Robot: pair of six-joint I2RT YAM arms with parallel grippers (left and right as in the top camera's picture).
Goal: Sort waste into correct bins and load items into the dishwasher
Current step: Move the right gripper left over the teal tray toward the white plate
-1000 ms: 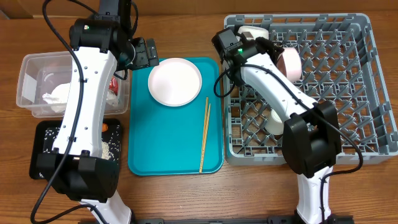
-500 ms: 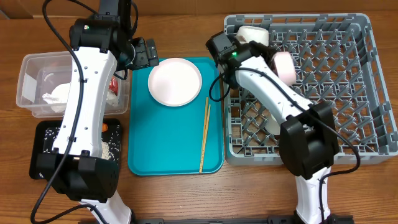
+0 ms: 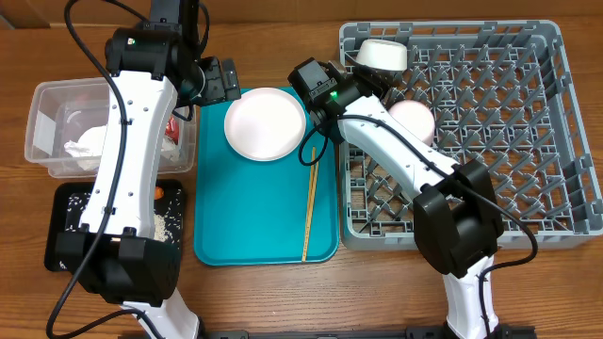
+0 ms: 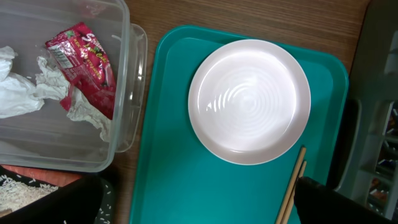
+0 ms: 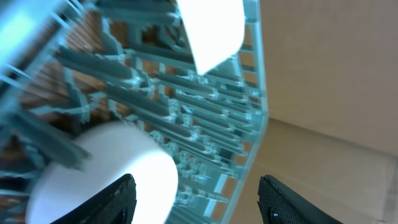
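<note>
The grey dishwasher rack (image 3: 509, 141) holds a small white bowl (image 3: 413, 121) among the pegs at its left side. Another white bowl (image 3: 382, 55) sits in its far left corner. My right gripper (image 5: 205, 202) is open, and the bowl (image 5: 106, 168) lies just beside its left finger, not gripped. The round plate (image 3: 265, 123) and the chopsticks (image 3: 310, 202) lie on the teal tray (image 3: 254, 226). My left gripper (image 3: 231, 80) hangs open above the tray's far left corner. The red wrapper (image 4: 84, 59) and the tissue (image 4: 18, 93) lie in the clear tub (image 3: 47, 104).
The black tray (image 3: 71, 235) in front of the tub holds rice grains (image 3: 165, 226) and a small carrot (image 3: 158, 192). The right arm's white link (image 3: 396, 151) crosses the rack's left half. Bare wood shows round the trays.
My right gripper has opened and let go of the bowl, which now rests in the rack. The gripper has drawn back leftward to the rack's edge. The left arm has not moved.
</note>
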